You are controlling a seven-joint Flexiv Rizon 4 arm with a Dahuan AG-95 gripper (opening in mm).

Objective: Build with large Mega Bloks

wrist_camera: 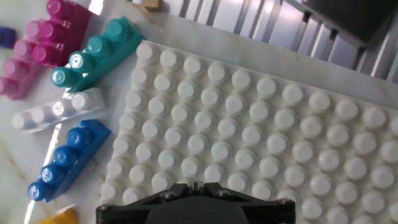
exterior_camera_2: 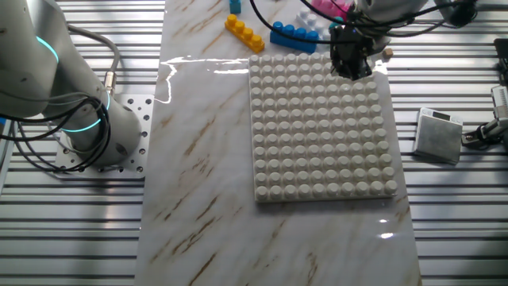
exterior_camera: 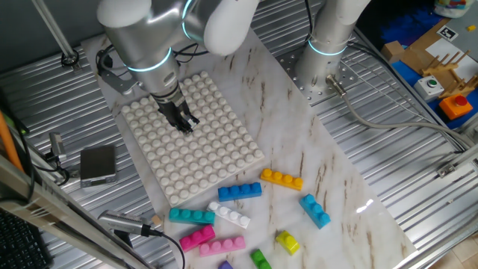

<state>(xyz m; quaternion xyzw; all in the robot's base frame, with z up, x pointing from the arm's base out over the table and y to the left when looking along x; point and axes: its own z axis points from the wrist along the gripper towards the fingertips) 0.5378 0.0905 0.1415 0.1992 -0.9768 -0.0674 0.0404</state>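
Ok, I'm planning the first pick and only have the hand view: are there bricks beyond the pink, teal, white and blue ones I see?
Observer: Yes. An orange brick lies beside the blue one, near the baseplate corner.
Operator: Anything further out?
Observer: A light blue brick lies apart, past the orange brick.
Operator: Any smaller pieces?
Observer: A short yellow brick sits beyond the pink ones, with a green one at the picture's lower edge.

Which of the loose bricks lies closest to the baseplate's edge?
The dark blue brick: it lies right along the white baseplate's edge. The teal and orange bricks lie slightly farther off, and the rest farther still.
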